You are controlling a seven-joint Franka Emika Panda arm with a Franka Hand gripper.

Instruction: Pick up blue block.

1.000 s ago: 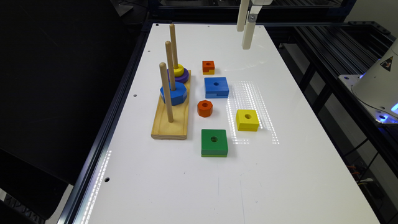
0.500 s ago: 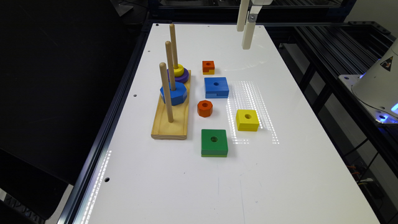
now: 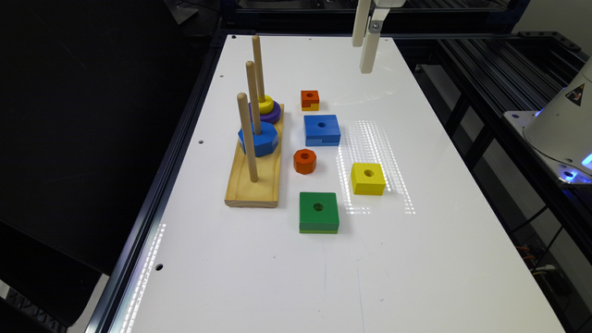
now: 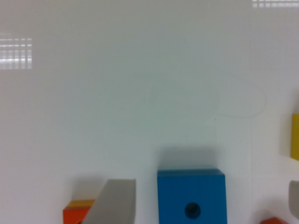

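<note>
The tool (image 3: 365,55) hung high above the counter's (image 3: 416,259) far edge, its fingers (image 4: 114,200) spread apart and empty. The blue block (image 3: 322,130) lay flat mid-counter, well apart from it, beside the peg stand (image 3: 254,185). It looked rigid, light and smooth-painted, best pinched across two opposite flat sides.

From my seat the wrist view is soft and slightly blurred. The blue block (image 4: 191,196) runs off the frame edge, so I see only part of its top and centre hole. One grey finger (image 4: 113,201) of the hand (image 4: 203,205) covers part of the small orange block (image 4: 74,212), and the other finger is a sliver at the edge. The yellow block (image 4: 295,136) and the orange octagonal piece (image 4: 274,220) are cropped to slivers. In the exterior view the arm above the hand is cut off.
</note>
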